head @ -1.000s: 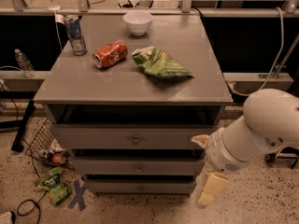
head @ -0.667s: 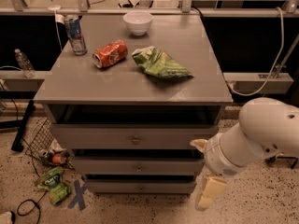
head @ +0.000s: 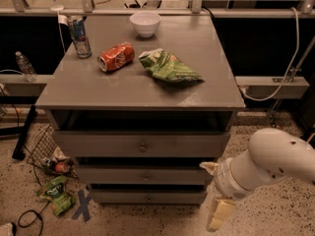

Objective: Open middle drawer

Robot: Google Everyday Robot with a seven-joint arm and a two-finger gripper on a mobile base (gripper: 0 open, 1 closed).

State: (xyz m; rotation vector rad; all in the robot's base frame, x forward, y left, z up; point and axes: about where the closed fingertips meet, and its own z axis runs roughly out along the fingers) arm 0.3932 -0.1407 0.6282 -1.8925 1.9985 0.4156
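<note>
The middle drawer [head: 113, 175] is the narrow grey front second from the top of the grey cabinet, with a tiny round knob [head: 146, 177] at its centre. It looks shut. Above it is the taller top drawer [head: 98, 144] with a bigger knob, and below it the narrow lowest drawer [head: 118, 196]. My gripper [head: 214, 191] is at the cabinet's lower right corner, beside the right end of the middle and lowest drawers and well right of the knob. Its cream fingers [head: 220, 214] are spread apart and hold nothing.
On the cabinet top [head: 88, 87] are a white bowl [head: 145, 22], a blue can [head: 78, 36], a red can lying down [head: 116, 56] and a green chip bag [head: 167, 65]. Litter, a wire basket [head: 42, 144] and cables lie on the floor at left.
My arm and gripper have moved down a little along the cabinet's right side. The drawers have not moved.
</note>
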